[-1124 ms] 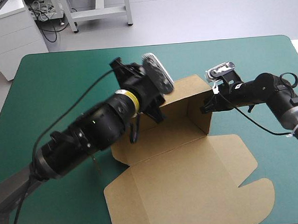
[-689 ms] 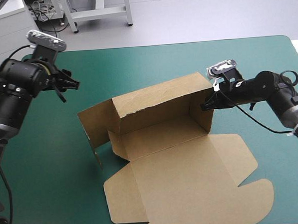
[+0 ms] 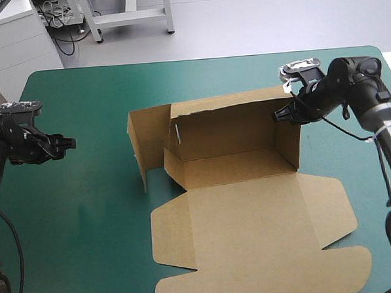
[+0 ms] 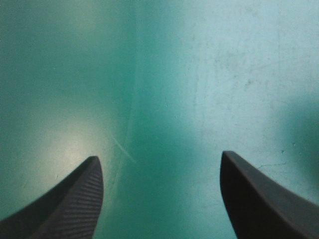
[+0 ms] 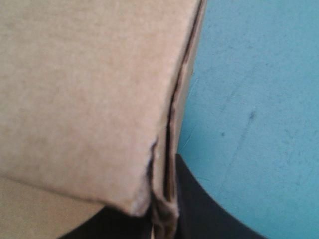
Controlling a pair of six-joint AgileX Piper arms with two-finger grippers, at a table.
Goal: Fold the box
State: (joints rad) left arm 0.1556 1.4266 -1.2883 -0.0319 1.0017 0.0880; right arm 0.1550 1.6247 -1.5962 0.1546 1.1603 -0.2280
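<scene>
The brown box [image 3: 236,164] lies mid-table with its back wall and right side wall raised. Its lid [image 3: 252,235] lies flat toward the table's front edge, and a left flap [image 3: 138,149] stands loose, swung outward. My right gripper [image 3: 283,113] is shut on the top of the box's back right corner. In the right wrist view the doubled board edge [image 5: 167,164] runs down between the black fingers [image 5: 204,209]. My left gripper [image 3: 69,144] hovers low near the table's left edge, well apart from the box. It is open [image 4: 159,169] over bare teal-green cover.
Teal-green cover [image 3: 81,224] stretches between the left gripper and the box. The lid's front flaps [image 3: 268,280] reach close to the table's front edge. The right arm's cable [image 3: 352,128] hangs beside the box's right wall.
My left arm has pulled back from over the box to the table's left side. The box has shifted right and turned squarer, with the left flap now swung out. The right gripper stayed on its corner.
</scene>
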